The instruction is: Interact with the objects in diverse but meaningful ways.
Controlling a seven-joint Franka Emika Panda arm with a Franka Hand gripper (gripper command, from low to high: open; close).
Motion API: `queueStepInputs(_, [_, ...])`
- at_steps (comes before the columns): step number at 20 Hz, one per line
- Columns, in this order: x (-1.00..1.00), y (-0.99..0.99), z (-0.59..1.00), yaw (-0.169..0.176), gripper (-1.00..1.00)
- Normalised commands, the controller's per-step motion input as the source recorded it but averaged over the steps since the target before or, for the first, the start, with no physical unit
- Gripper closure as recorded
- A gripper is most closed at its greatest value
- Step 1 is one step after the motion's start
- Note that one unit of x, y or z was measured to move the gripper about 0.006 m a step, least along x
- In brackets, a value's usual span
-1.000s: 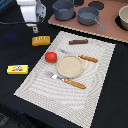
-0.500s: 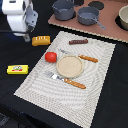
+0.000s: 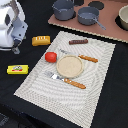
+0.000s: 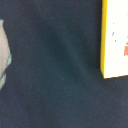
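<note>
The arm's white body [image 3: 10,25] stands at the exterior view's left edge; the gripper itself is visible there, but its jaw state cannot be determined. Just beside the arm, on the black surface, lies the orange ridged bread block [image 3: 41,40]. Nearer the camera from the arm sits the yellow labelled bar [image 3: 17,69], also seen close in the wrist view [image 4: 116,37]. Further off, on the striped placemat [image 3: 95,95], rest the red tomato [image 3: 50,57], a round plate [image 3: 69,66] and the thin brown stick [image 3: 78,42]. The grey long-handled pot [image 3: 88,16] stands well apart on the brown board [image 3: 112,31].
</note>
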Motion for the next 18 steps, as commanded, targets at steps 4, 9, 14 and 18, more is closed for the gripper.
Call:
queueStepInputs(4, [0.45, -0.50, 0.00, 0.000, -1.00])
queueStepInputs(9, [0.41, -0.50, -0.05, 0.000, -1.00])
queueStepInputs(14, [0.38, -0.48, -0.08, 0.000, -1.00])
queueStepInputs(18, [0.33, -0.28, -0.14, 0.000, -1.00])
